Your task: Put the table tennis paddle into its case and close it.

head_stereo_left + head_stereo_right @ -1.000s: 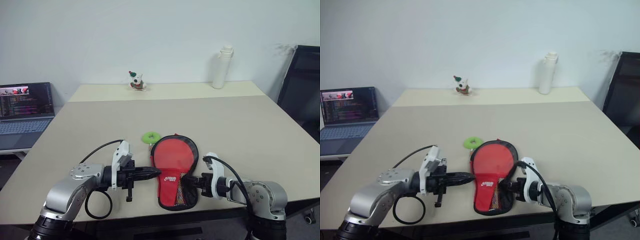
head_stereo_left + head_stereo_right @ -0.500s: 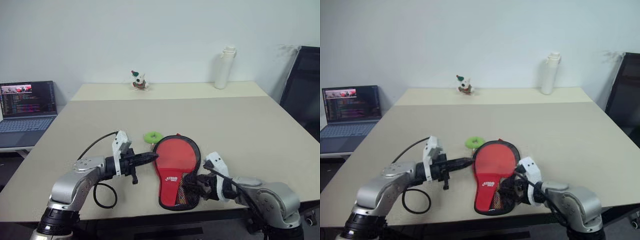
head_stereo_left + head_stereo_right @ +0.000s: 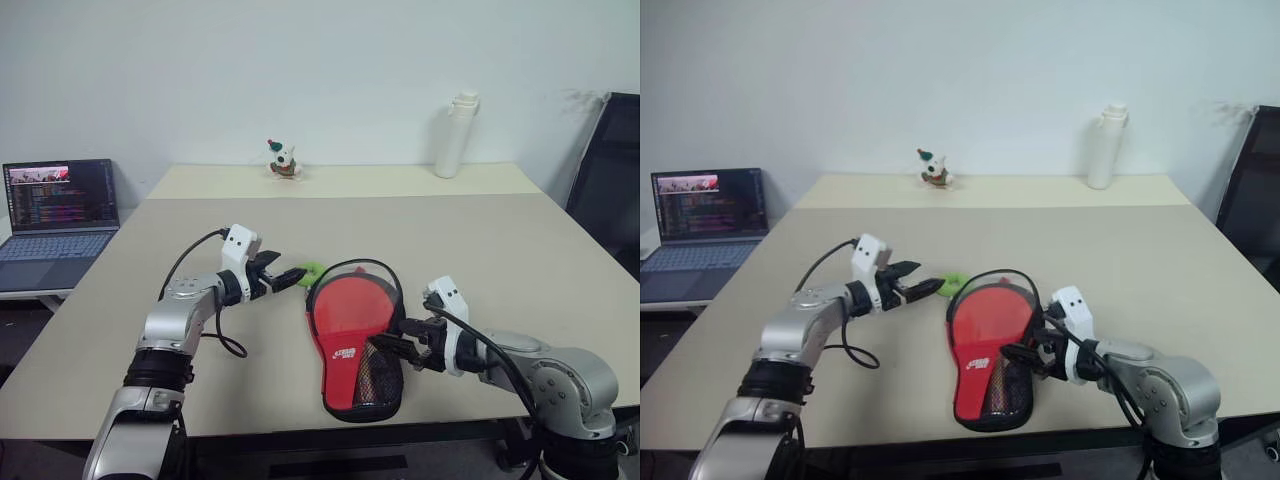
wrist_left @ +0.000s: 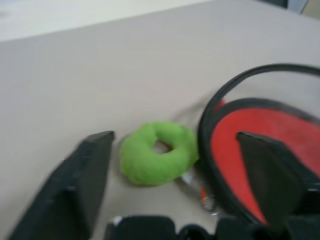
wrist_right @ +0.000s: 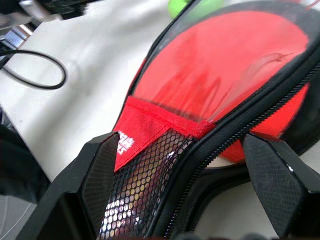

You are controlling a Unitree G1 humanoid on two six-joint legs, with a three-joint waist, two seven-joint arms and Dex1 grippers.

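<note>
On the beige table [image 3: 480, 240], the soft, floppy case [image 3: 355, 345] is being flanked by the wide-open left gripper [image 3: 288, 278] and right gripper [image 3: 392, 350], its zipped edging judged the firmest hold.

A red paddle case [image 3: 352, 345] with black edging, a white logo and a black mesh pocket lies near the table's front edge, right of centre, its round end pointing far and its narrow end near. Its zip stands open along the right side, the upper flap lifted. Inside, the red face of the paddle [image 5: 280, 115] shows through the gap.
</note>
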